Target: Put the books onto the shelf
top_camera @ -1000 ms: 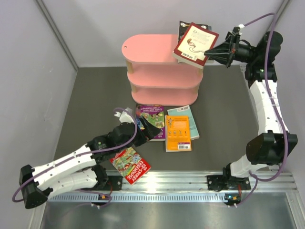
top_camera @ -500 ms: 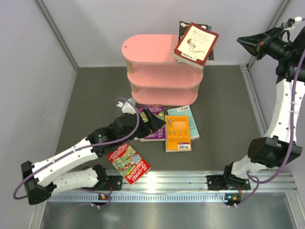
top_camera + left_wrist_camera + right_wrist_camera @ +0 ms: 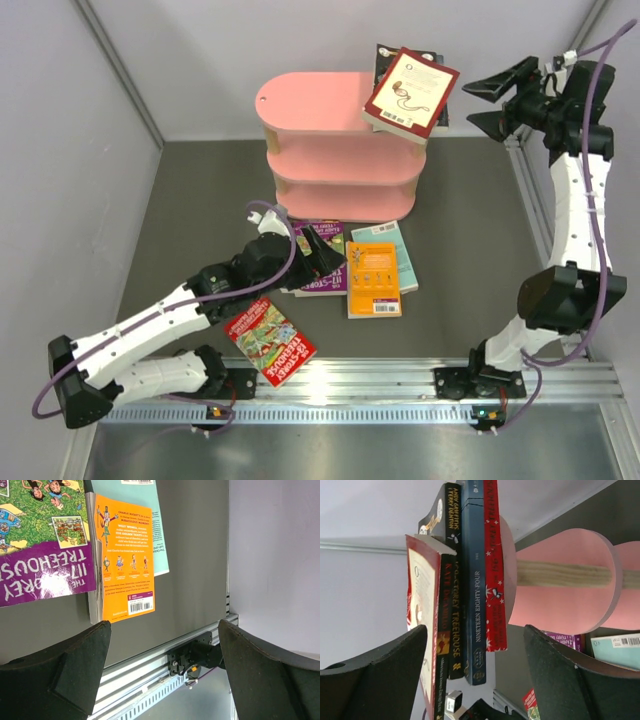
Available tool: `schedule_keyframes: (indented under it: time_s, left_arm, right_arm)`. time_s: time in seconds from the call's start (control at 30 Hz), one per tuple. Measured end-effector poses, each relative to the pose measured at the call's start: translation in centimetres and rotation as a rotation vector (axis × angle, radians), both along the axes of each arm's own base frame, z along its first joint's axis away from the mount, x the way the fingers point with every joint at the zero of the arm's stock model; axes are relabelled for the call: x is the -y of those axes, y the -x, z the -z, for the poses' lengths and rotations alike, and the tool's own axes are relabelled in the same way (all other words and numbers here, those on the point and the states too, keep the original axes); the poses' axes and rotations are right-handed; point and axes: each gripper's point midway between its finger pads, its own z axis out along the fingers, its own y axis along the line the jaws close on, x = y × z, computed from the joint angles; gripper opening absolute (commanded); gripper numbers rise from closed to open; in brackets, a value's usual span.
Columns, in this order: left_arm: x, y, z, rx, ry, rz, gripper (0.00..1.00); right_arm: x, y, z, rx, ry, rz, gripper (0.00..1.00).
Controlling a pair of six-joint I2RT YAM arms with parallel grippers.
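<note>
The pink shelf (image 3: 330,150) stands at the back, and several books are stacked on its top board's right end. A maroon-and-cream book (image 3: 410,92) lies uppermost. My right gripper (image 3: 482,104) hovers open just right of that stack, apart from it. The right wrist view shows the stack's spines, including Nineteen Eighty-Four (image 3: 474,590), beyond the open right gripper (image 3: 475,672). On the floor lie a purple-green book (image 3: 318,240), an orange book (image 3: 373,279), a teal book (image 3: 396,245) and a red Treehouse book (image 3: 272,345). My left gripper (image 3: 325,262) is open over the purple-green book (image 3: 40,535).
Grey walls close in the mat on the left, back and right. An aluminium rail (image 3: 400,378) with both arm bases runs along the near edge. The shelf's two lower boards (image 3: 345,190) carry nothing I can see.
The right gripper drew back from the maroon-and-cream book, which stays on the stack, and went from shut to open. The left arm reached slightly further over the purple-green book.
</note>
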Motion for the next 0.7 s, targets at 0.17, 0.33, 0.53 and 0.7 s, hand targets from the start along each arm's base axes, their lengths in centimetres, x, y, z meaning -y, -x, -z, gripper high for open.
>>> schedule_keyframes:
  time_s: [0.17,0.33,0.53,0.7]
  left_arm:
    - [-0.3,-0.2,0.2,-0.010,-0.008,-0.007,0.93]
    - [-0.6,-0.5,0.3,-0.014,-0.012,-0.020,0.93]
    - [-1.1,-0.8,0.5,-0.021,-0.021,-0.037,0.93]
    - [-1.4,-1.1,0.6,-0.024,-0.023,-0.047,0.93]
  right_arm:
    - [-0.7,-2.3,1.5,-0.027,-0.004,0.003,0.73]
    - [-1.5,-4.1,1.4,-0.008,-0.014,0.003,0.70]
    - [-1.9,-4.9,-0.6,0.050,-0.025,0.013,0.66]
    - [-1.9,-4.8,-2.4,0.098,-0.024,0.022,0.64]
